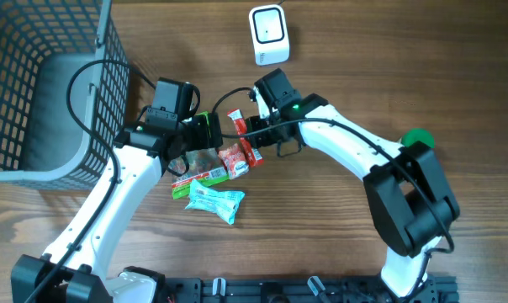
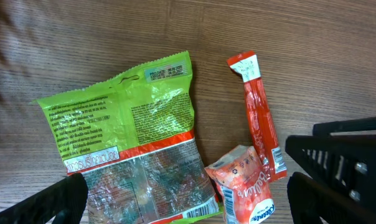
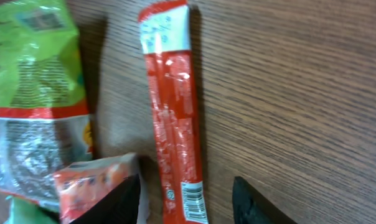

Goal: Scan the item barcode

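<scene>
A brown wood-grain table [image 1: 456,67] fills every view, evenly lit, perhaps from overhead.

overhead: high above the table [image 1: 321,227], facing straight down, far, whole scene.
left wrist: close over the wood, facing down, green bag [image 2: 132,143] left of centre.
right wrist: closest, facing down.
shared: red stick packet [image 3: 172,112], in all three, at the bag's 3 o'clock.
</scene>
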`<state>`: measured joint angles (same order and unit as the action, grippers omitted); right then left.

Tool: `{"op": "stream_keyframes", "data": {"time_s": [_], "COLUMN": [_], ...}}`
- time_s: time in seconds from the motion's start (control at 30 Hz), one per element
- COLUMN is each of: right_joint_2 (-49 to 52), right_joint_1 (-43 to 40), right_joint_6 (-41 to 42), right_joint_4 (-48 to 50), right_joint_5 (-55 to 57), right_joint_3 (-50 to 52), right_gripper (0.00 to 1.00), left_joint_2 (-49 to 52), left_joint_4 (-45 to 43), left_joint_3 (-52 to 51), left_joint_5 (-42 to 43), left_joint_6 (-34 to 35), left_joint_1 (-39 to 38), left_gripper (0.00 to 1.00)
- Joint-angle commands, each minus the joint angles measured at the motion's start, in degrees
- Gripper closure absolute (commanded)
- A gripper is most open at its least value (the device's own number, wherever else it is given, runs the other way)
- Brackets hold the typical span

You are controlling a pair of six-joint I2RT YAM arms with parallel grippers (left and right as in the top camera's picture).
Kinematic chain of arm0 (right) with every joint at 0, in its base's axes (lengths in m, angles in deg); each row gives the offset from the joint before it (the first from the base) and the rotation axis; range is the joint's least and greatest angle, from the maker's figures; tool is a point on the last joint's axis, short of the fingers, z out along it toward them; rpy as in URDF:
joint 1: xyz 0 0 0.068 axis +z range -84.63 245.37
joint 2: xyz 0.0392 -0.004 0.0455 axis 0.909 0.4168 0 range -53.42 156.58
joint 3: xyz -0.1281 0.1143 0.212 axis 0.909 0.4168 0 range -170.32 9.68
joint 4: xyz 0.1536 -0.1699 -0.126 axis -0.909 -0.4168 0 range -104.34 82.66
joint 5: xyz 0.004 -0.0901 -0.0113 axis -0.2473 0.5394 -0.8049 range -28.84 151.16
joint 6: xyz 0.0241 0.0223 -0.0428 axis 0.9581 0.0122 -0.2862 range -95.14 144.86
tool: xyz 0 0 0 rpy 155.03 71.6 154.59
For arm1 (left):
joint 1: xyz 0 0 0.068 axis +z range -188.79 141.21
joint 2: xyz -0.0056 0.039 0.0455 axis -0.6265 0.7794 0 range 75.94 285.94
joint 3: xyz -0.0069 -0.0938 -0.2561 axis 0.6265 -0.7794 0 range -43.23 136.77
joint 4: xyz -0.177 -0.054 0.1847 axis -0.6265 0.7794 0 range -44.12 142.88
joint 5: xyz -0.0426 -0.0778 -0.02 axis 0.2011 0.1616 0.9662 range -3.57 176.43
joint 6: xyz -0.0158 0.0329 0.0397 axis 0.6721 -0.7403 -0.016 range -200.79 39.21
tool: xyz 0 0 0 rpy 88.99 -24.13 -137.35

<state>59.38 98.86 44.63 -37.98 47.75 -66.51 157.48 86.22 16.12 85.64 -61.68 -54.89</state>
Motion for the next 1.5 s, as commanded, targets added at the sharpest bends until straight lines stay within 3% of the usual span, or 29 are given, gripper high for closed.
{"op": "stream_keyframes", "data": {"time_s": [0.0, 0.9, 1.0, 1.1, 1.27, 1.33, 1.37, 1.4, 1.47], "right_joint_2": [2.1, 6.2, 5.7, 4.9, 4.5, 4.3, 4.3, 4.3, 4.3], "right_joint_1": [0.1, 4.6, 2.7, -1.6, -8.2, -7.9, -7.3, -6.5, -5.6], "right_joint_6": [1.4, 5.9, 7.8, 8.9, 2.8, -4.1, -5.7, -6.1, -3.0], "right_joint_4": [0.4, 1.0, -3.4, -5.9, -6.3, -2.5, -0.4, 1.9, 6.1], "right_joint_5": [1.4, 11.1, 19.3, 18.0, 5.6, -11.1, -16.9, -21.7, -25.8], "right_joint_3": [0.6, 1.3, 1.5, 1.5, 1.5, 1.5, 1.5, 1.5, 1.5], "right_gripper": [0.53, 0.60, 0.67, 0.68, 0.67, 0.65, 0.76, 0.95, 0.96], "left_joint_2": [0.0, 0.0, 0.0, 0.0, 0.0, 0.0, 0.0, 0.0, 0.0], "left_joint_4": [0.0, 0.0, 0.0, 0.0, 0.0, 0.0, 0.0, 0.0, 0.0], "left_joint_3": [-0.1, -0.1, -0.1, -0.1, -0.1, -0.1, -0.1, -0.1, -0.1], "left_joint_5": [-0.1, -0.1, -0.1, -0.1, -0.1, -0.1, -0.1, -0.1, -0.1], "left_joint_6": [-0.9, -0.9, -0.9, -0.9, -0.9, -0.9, -0.9, -0.9, -0.9], "left_joint_1": [0.2, 0.2, 0.2, 0.2, 0.2, 0.2, 0.2, 0.2, 0.2], "left_gripper": [0.00, 0.00, 0.00, 0.00, 0.00, 0.00, 0.00, 0.00, 0.00]}}
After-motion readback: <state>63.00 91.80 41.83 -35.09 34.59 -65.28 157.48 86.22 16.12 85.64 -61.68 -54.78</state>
